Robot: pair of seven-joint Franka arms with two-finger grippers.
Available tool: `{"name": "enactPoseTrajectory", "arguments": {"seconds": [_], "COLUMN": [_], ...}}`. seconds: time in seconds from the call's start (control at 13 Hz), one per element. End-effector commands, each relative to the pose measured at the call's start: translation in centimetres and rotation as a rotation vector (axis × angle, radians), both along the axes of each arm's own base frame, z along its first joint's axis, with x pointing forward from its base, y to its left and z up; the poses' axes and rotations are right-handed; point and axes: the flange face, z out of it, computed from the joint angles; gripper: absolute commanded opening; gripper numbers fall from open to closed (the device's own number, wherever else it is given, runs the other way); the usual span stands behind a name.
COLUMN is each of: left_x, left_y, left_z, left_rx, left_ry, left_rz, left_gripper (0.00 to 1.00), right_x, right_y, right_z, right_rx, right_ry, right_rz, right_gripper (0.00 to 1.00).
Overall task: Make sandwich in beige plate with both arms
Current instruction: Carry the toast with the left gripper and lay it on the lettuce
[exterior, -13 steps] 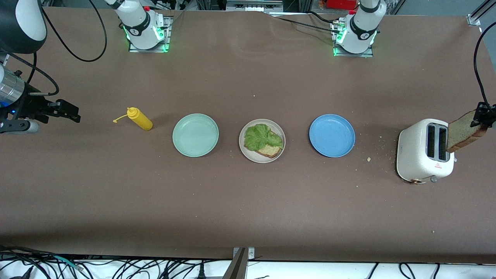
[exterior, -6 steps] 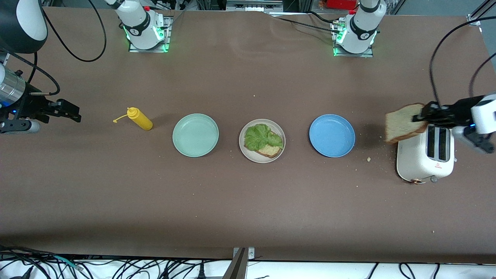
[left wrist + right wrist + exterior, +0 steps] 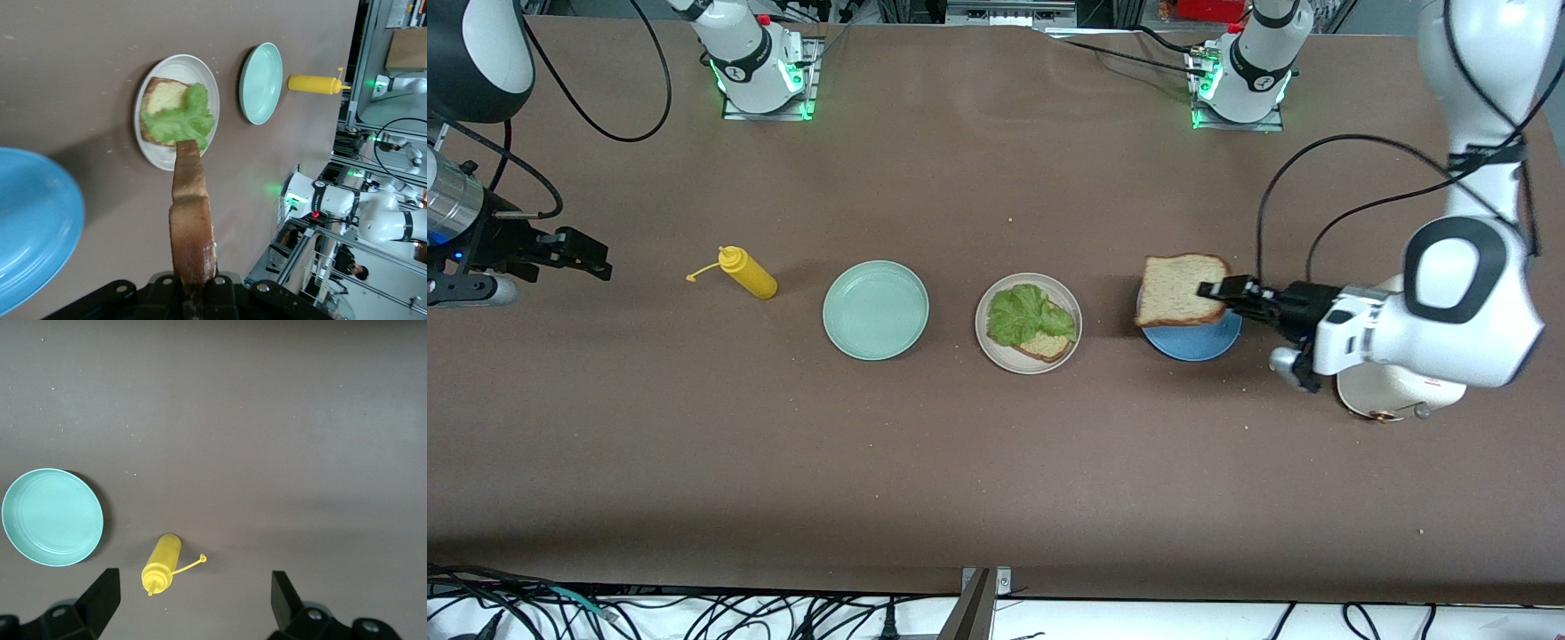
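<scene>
Brown toasted bread slice (image 3: pixel 1181 289) hangs over the blue plate (image 3: pixel 1192 342), pinched at one edge by the left gripper (image 3: pixel 1221 290), jaws closed on its crust; the beige plate (image 3: pixel 989 342) lies between the blue and mint-green plate (image 3: pixel 875 309), holding the lower slice (image 3: pixel 1047 344) under a lettuce leaf (image 3: pixel 1024 313); best to carry the slice level until squared over the lettuce, then lower before releasing; the right gripper (image 3: pixel 591 255) waits, jaws wide, above the table near the mustard bottle (image 3: pixel 748 272).
</scene>
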Motion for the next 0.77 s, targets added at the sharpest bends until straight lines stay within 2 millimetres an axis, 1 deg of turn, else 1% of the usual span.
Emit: {"name": "enactPoseTrajectory", "arguments": {"seconds": [0.0, 0.08, 0.15, 0.23, 0.31, 0.46, 0.54, 0.62, 0.69], "left_x": [0.2, -0.1, 0.0, -0.4, -0.8, -1.8, -2.1, -3.0, -3.7], "left_y": [-4.6, -6.4, -7.5, -8.6, -10.2, -12.1, -12.6, -13.3, -14.0], "left_z": [-1.4, -2.6, -3.4, -4.5, -5.3, -7.3, -8.2, -9.5, -10.5], "left_rx": [-0.056, -0.073, -0.078, -0.080, -0.083, -0.073, -0.098, -0.125, -0.140], "left_ry": [0.015, 0.035, 0.031, 0.030, 0.021, 0.004, -0.014, -0.024, -0.037], "left_rz": [0.010, 0.002, 0.017, 0.045, 0.055, 0.089, 0.090, 0.092, 0.104], "left_gripper": [0.00, 0.00, 0.00, 0.00, 0.00, 0.00, 0.00, 0.00, 0.00], "right_x": [-0.2, -0.2, -0.2, -0.2, -0.2, -0.2, -0.2, -0.2, -0.2], "right_y": [-0.3, -0.3, -0.4, -0.4, -0.4, -0.4, -0.4, -0.4, -0.4], "right_z": [0.6, 0.6, 0.6, 0.6, 0.6, 0.6, 0.6, 0.6, 0.6], "right_rx": [-0.013, -0.013, -0.011, -0.011, -0.013, -0.011, -0.011, -0.011, -0.011], "right_ry": [0.002, 0.002, 0.002, 0.002, 0.002, 0.002, 0.002, 0.001, 0.001], "right_rz": [0.012, 0.012, 0.010, 0.008, 0.004, 0.002, 0.001, -0.001, -0.001], "right_gripper": [1.00, 1.00, 1.00, 1.00, 1.00, 1.00, 1.00, 1.00, 1.00]}}
